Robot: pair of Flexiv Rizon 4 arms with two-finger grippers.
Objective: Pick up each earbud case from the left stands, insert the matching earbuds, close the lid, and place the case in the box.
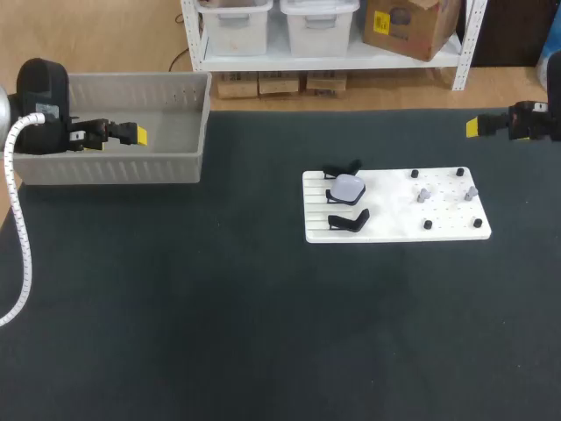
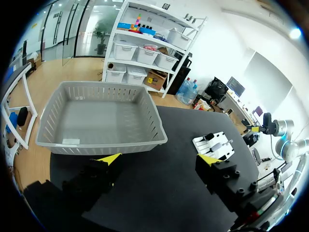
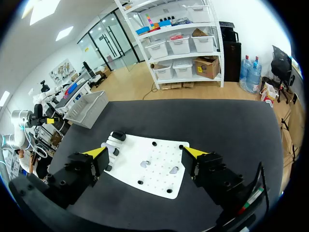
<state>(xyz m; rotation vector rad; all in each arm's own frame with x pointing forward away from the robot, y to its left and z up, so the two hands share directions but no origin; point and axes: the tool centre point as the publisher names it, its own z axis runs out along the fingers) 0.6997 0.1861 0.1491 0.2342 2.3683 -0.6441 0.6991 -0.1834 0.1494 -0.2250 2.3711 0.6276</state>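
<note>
- The table [image 1: 219, 333] has a dark, matt cover, without any shine.
- The box [image 1: 110, 168] looks to us like grey plastic, matt, its walls cut by rows of long slots.
- The board [image 1: 394, 224] is white and seems hard, smooth plastic. One part is ribbed, the other has small holes.
- The earbud case [image 1: 349, 188] is pale and smooth, with a slight gloss.
- The stands [image 1: 348, 221] are black, probably plastic.
- On our left gripper [image 2: 159, 159] and our right gripper [image 3: 145, 153] the finger bodies are matt black, the tips plain yellow.
- The hose [image 1: 19, 254] along our left arm is white and ribbed.
</note>
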